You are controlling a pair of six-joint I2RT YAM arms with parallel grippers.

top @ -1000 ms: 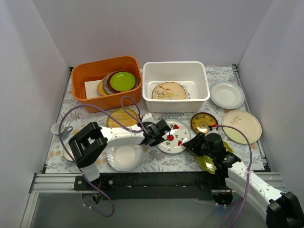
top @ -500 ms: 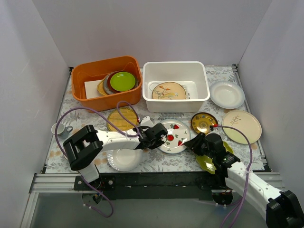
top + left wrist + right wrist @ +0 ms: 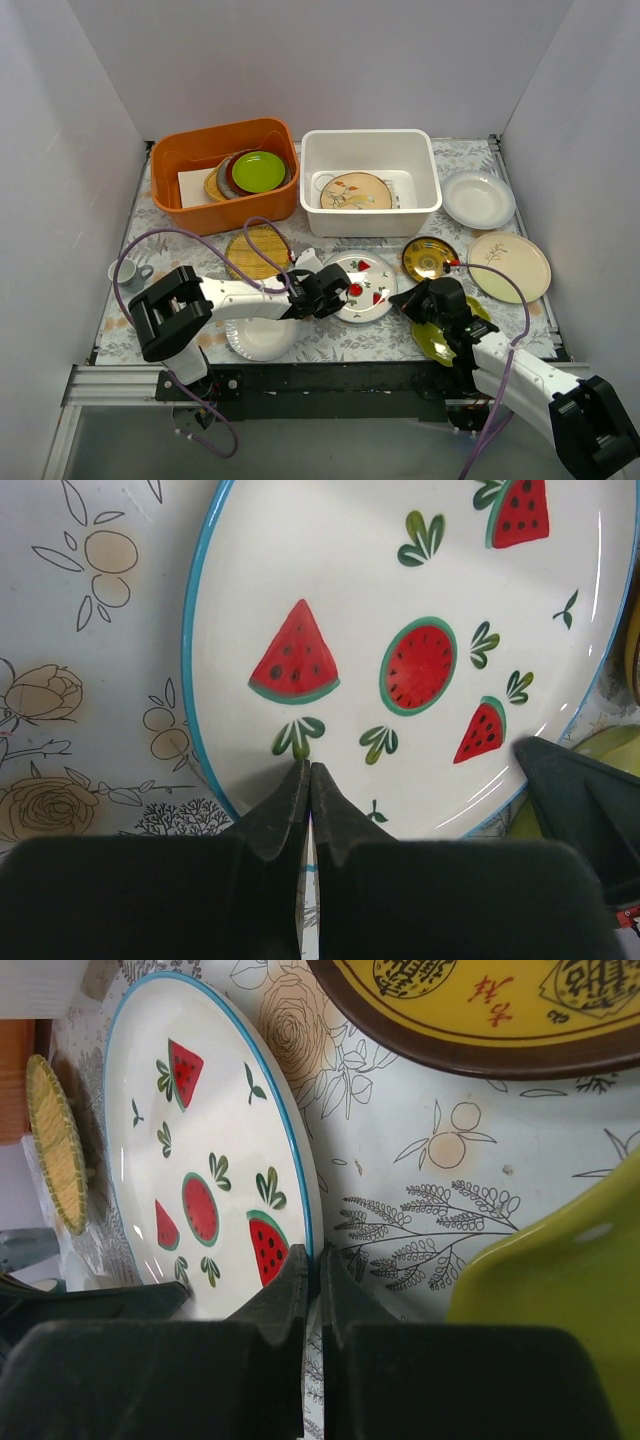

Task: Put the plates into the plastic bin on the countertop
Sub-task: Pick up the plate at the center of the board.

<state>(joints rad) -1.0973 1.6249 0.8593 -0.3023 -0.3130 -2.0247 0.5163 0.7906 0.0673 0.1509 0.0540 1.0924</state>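
Pinches watermelon plate [image 3: 370, 275] by rim in right claw, left claw [image 3: 308, 770] shut and empty over it, woven plate [image 3: 255, 255] just left, dark-and-gold plate [image 3: 430, 258] and green plate [image 3: 432, 345] right.

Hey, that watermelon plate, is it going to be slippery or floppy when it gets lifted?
Probably stiff: the plate looks like glazed ceramic. Likely slippery: its surface shines, and the right claw pinches only its thin rim. It could chip if it drops onto the countertop.
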